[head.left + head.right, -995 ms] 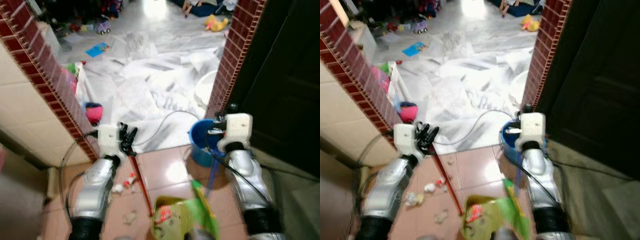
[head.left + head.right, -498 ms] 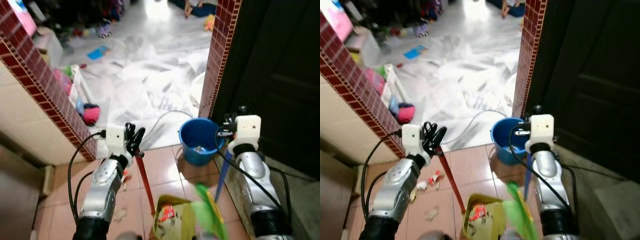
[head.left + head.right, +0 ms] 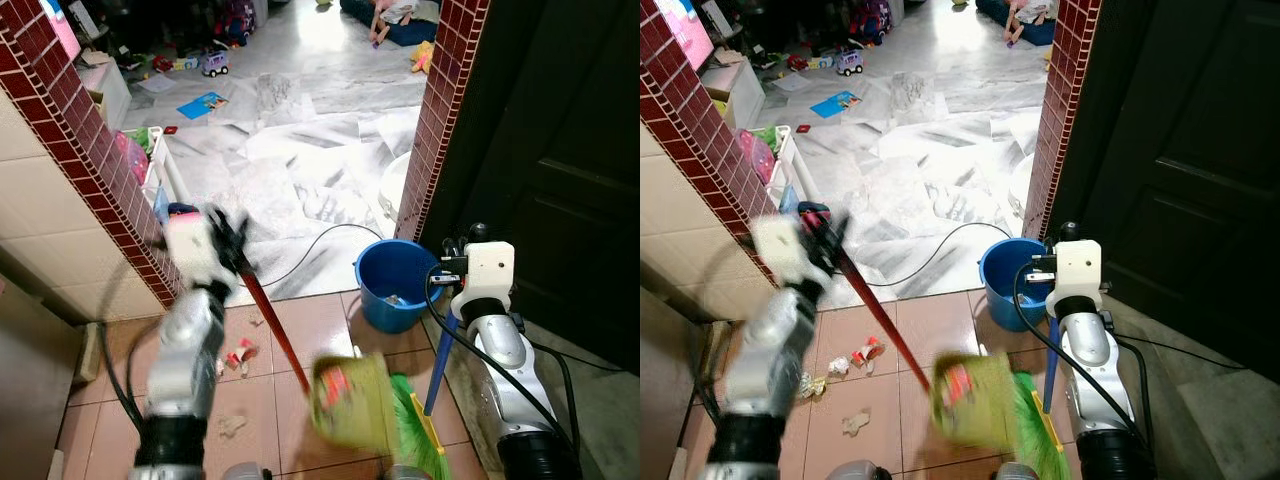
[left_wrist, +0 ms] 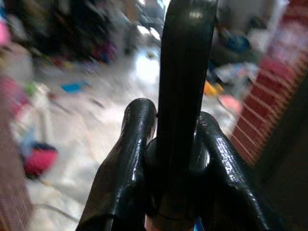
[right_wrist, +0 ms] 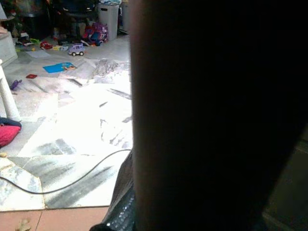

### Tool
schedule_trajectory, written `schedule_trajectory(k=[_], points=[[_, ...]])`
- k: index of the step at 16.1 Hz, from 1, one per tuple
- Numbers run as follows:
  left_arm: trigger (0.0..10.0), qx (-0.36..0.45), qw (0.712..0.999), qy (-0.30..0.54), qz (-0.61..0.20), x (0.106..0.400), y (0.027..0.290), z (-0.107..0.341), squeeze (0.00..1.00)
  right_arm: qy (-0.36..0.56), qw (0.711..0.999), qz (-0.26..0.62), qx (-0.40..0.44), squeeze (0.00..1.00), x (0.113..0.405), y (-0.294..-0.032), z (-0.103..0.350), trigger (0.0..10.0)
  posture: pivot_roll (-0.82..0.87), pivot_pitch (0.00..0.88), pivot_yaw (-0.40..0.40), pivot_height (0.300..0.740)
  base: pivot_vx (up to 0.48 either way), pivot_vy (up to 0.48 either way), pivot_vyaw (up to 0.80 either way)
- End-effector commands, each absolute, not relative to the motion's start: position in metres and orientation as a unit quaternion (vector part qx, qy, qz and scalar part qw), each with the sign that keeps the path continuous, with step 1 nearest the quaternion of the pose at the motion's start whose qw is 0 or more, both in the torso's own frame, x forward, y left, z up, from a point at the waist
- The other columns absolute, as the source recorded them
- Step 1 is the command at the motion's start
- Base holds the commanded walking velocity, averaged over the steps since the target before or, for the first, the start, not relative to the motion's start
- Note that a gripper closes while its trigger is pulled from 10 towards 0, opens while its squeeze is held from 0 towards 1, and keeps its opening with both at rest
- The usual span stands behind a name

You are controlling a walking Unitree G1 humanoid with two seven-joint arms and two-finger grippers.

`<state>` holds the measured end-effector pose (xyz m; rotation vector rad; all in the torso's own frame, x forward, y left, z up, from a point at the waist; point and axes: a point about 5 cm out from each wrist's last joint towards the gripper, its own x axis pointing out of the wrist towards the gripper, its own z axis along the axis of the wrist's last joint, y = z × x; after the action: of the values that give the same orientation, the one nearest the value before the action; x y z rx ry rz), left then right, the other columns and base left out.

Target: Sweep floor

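Left hand: the left hand is seen raised at the foot of a red brick pillar; its three black fingers are clamped on the top of a long red dustpan handle.
Dustpan: a yellow-green dustpan, blurred, is carried at the low end of the red handle, tilted above the pinkish tiled floor, with red and white litter seen inside it.
Right hand: the right hand is placed at the top of a blue broom handle; whether its fingers are apart or together cannot be told, as the right wrist view is blocked by a dark shape.
Broom: green broom bristles are seen on the tiles just beside the dustpan.
Litter: small scraps of red and white litter are scattered on the tiles near the left arm.
Bucket: a round blue plastic bucket is stood between the two arms, beside a second brick pillar.
Beyond: a pale marble floor strewn with toys is seen, crossed by a thin cable.
Right side: a dark wooden door is seen.
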<state>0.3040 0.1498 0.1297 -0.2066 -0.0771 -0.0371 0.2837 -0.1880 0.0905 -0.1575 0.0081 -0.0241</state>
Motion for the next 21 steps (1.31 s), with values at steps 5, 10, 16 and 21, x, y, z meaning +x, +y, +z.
schedule_trajectory(k=[5,10,16,21], points=[[10.0,-0.069,0.979,-0.171,0.088,0.32,0.19,0.199,0.0,0.008,0.996,-0.012,-0.091,0.0,0.288,-0.189,0.092,10.0,-0.1,0.0,0.062,0.74,0.0,0.0,0.0],[10.0,-0.082,0.961,-0.245,0.099,0.336,0.194,0.248,0.0,0.016,0.997,-0.008,-0.079,0.0,0.287,-0.185,0.089,10.0,-0.1,0.0,0.064,0.74,0.0,0.0,-0.16],[10.0,-0.1,0.95,-0.283,0.087,0.343,0.178,0.273,0.0,0.012,0.996,0.007,-0.083,0.0,0.286,-0.18,0.091,10.0,-0.12,0.0,0.071,0.74,0.352,0.0,-0.24],[10.0,-0.104,0.946,-0.292,0.094,0.344,0.181,0.28,0.0,0.016,0.996,0.012,-0.083,0.0,0.286,-0.177,0.089,10.0,-0.11,0.0,0.07,0.74,0.48,0.0,0.0]])
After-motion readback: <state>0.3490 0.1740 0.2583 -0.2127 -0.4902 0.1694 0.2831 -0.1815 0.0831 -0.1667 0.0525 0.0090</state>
